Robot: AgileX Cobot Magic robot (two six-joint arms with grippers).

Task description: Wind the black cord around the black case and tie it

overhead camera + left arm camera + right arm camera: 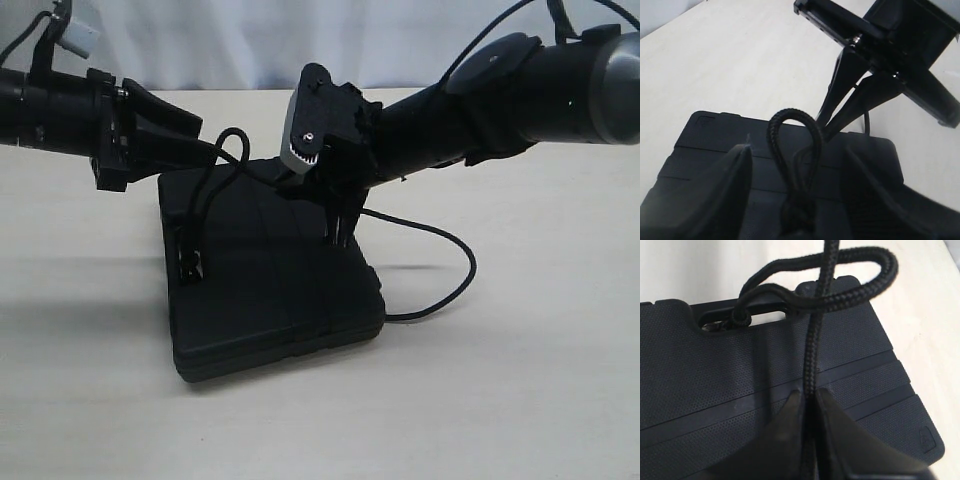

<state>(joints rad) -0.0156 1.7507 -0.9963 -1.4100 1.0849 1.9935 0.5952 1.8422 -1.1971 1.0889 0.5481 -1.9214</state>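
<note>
The black case (270,290) lies flat at the middle of the table. The black cord (455,250) is knotted at the case's handle cut-out (740,315), rises in a loop (235,138) and trails off over the table to the case's right. My right gripper (340,238) points down onto the lid. In its wrist view, this gripper (809,392) is shut on the cord (812,350) just above the case (700,370). My left gripper (796,150) hovers over the case (705,135), open, with the cord loop (774,135) standing between its wide-apart fingers (735,170).
The cream tabletop (520,400) surrounds the case. A slack bend of cord lies on it to the case's right. A white backdrop (250,40) closes off the far edge. The right arm (480,100) reaches in over the case's back right.
</note>
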